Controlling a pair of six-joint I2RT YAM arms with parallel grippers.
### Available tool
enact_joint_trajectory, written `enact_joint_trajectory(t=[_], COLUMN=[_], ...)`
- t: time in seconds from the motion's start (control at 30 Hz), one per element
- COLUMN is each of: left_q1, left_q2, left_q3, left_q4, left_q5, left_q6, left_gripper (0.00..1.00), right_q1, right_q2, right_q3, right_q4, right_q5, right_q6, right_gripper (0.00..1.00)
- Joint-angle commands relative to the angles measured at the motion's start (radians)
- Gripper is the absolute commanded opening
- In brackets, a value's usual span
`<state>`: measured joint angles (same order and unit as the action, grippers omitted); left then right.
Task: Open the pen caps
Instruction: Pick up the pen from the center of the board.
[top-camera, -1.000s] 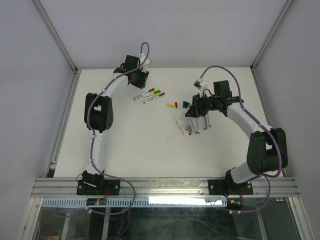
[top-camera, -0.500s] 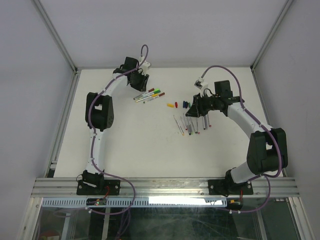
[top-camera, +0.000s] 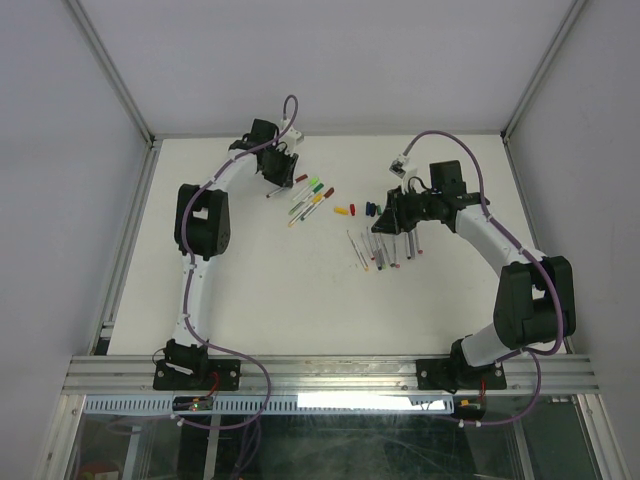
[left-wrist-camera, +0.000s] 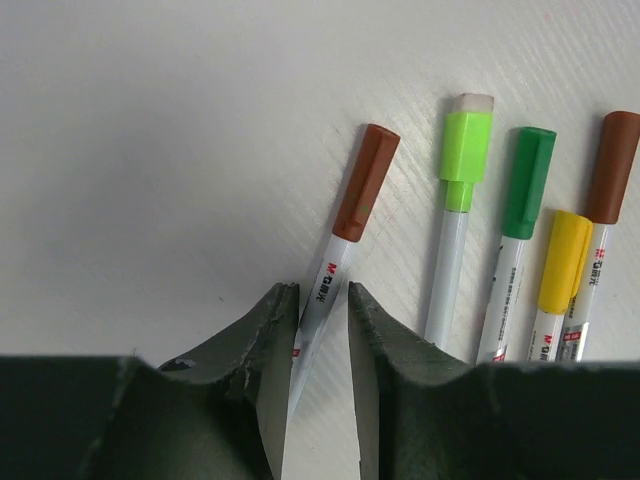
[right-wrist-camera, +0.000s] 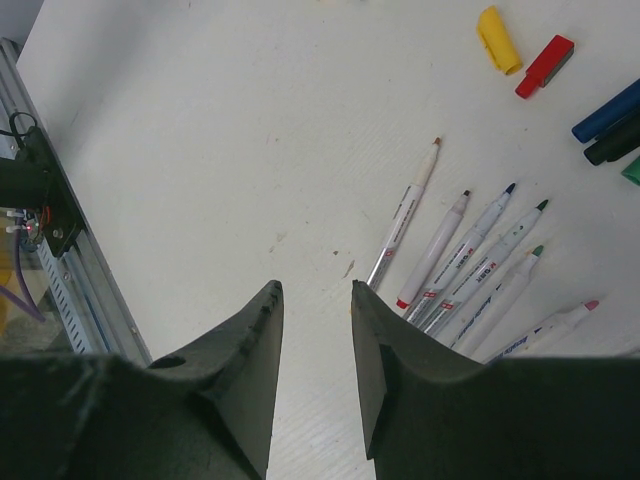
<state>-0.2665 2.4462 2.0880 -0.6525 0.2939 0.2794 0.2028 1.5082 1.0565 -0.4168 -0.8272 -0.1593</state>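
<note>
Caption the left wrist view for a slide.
Left gripper straddles the barrel of a brown-capped pen; four other capped pens lie beside it on the white table.

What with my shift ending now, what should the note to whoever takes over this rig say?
Left gripper: narrowly open astride the barrel of the brown-capped pen, not clamped.
Right gripper: open, empty, above the uncapped pens.
Done: about nine pens uncapped; loose caps lie beside them.
Left: the brown-capped pen plus four more capped pens by the left arm.
</note>
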Motion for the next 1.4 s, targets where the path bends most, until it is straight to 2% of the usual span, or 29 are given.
enact_joint_trajectory(t=[0.0, 0.2, 0.4, 0.47, 0.5, 0.63, 0.9, 1.0, 1.1, 1.27, 1.37], left_q1=[0.004, 0.004, 0.001, -0.001, -0.001, -0.001, -0.026, -0.053, -0.083, -0.096, -0.099], left_q2=[-0.005, -0.017, -0.042, -0.06, -0.076, -0.203, -0.549, -0.636, -0.685, -0.669, -0.615], left_q3=[0.03, 0.005, -0.029, -0.061, -0.088, -0.289, -0.817, -0.946, -1.017, -1.003, -0.957], left_q4=[0.014, 0.014, 0.015, 0.027, 0.038, 0.114, 0.238, 0.228, 0.208, 0.173, 0.14], left_q5=[0.027, -0.007, -0.062, -0.115, -0.141, -0.22, -0.335, -0.374, -0.412, -0.443, -0.435], left_q6=[0.009, 0.013, 0.001, -0.023, -0.039, -0.123, -0.412, -0.475, -0.512, -0.516, -0.508], left_gripper=[0.27, 0.22, 0.25, 0.1, 0.06, 0.0, 0.0, 0.02, 0.14, 0.29, 0.31], right_q1=[-0.007, -0.009, -0.009, -0.009, -0.009, -0.009, -0.009, -0.008, -0.007, -0.007, -0.008], right_q2=[-0.019, -0.019, -0.018, -0.019, -0.019, -0.02, -0.016, -0.014, -0.01, -0.003, -0.007], right_q3=[0.04, 0.04, 0.041, 0.042, 0.042, 0.042, 0.043, 0.042, 0.043, 0.043, 0.042], right_q4=[0.015, 0.016, 0.015, 0.014, 0.015, 0.013, 0.012, 0.012, 0.012, 0.01, 0.01], right_q5=[-0.029, -0.03, -0.033, -0.034, -0.035, -0.038, -0.051, -0.053, -0.058, -0.058, -0.055], right_q6=[-0.009, -0.009, -0.009, -0.009, -0.009, -0.009, -0.008, -0.008, -0.008, -0.006, -0.006], right_gripper=[0.36, 0.36, 0.36, 0.36, 0.36, 0.36, 0.36, 0.36, 0.36, 0.36, 0.36])
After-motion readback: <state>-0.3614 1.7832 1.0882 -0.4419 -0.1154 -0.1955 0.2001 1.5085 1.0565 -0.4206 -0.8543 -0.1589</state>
